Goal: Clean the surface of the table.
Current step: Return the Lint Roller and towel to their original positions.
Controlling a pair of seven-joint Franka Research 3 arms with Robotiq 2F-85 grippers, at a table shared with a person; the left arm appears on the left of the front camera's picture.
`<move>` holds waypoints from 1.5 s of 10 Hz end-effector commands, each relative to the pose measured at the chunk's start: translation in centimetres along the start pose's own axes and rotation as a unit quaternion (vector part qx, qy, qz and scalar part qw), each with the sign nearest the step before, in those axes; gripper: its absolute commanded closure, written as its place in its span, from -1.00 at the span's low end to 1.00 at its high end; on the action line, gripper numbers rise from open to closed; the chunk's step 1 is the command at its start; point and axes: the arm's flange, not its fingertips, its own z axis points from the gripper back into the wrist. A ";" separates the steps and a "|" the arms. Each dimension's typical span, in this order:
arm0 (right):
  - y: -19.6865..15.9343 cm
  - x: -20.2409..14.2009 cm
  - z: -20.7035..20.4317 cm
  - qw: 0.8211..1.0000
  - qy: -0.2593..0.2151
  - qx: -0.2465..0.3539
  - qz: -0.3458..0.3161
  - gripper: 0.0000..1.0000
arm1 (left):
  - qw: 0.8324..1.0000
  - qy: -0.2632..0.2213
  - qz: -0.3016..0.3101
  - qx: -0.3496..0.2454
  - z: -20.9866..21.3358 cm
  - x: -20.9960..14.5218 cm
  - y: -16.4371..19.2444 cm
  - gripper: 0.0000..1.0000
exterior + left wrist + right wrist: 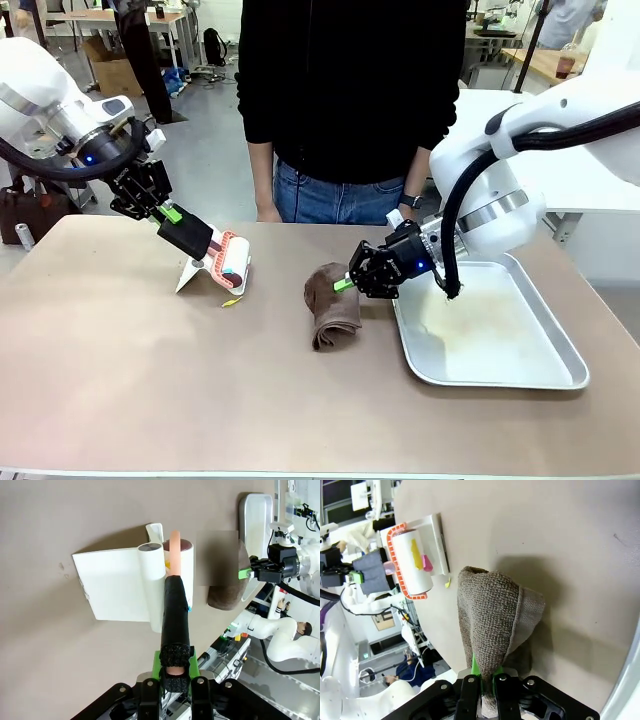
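Observation:
The taupe-brown table carries a lint roller with a white roll in an orange frame, leaning on its white cover. My left gripper is shut on the roller's black handle, holding it tilted down onto the table. Yellow and pink scraps stick to the roll. A small yellow scrap lies on the table beside it. A brown towel is bunched at mid-table, and my right gripper is shut on its far end, lifting it a little.
A metal tray sits at the right, right behind my right gripper. A person in a black top stands at the far edge, hands hanging down. Bare tabletop spreads along the front and left.

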 end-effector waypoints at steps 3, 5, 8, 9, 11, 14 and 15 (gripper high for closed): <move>0.1 0.3 -0.4 1.000 -0.002 -0.001 -0.010 0.84 | 1.000 -0.001 0.019 0.024 -0.7 -0.1 -0.5 0.56; -0.1 0.4 -0.3 1.000 -0.002 0.000 -0.009 0.84 | 0.999 -0.003 0.031 0.036 -1.0 0.1 -0.9 0.56; -0.3 0.6 -0.5 1.000 0.005 0.003 -0.010 0.84 | 0.997 -0.011 0.034 0.062 -1.3 0.1 -1.8 0.56; -0.4 0.7 -0.6 1.000 0.008 0.005 -0.011 0.84 | 0.997 -0.013 0.032 0.062 -1.3 0.1 -2.4 0.56; -0.7 0.6 -0.8 1.000 0.012 0.007 -0.014 0.84 | 0.997 -0.018 0.030 0.072 -1.3 0.3 -3.3 0.56; -0.9 0.6 -0.3 1.000 0.006 0.008 -0.015 0.84 | 0.997 -0.015 0.033 0.074 -1.7 0.6 -3.7 0.56; -1.0 0.7 -0.1 1.000 0.002 0.012 -0.013 0.78 | 0.996 -0.015 0.035 0.075 -1.7 0.6 -3.7 0.56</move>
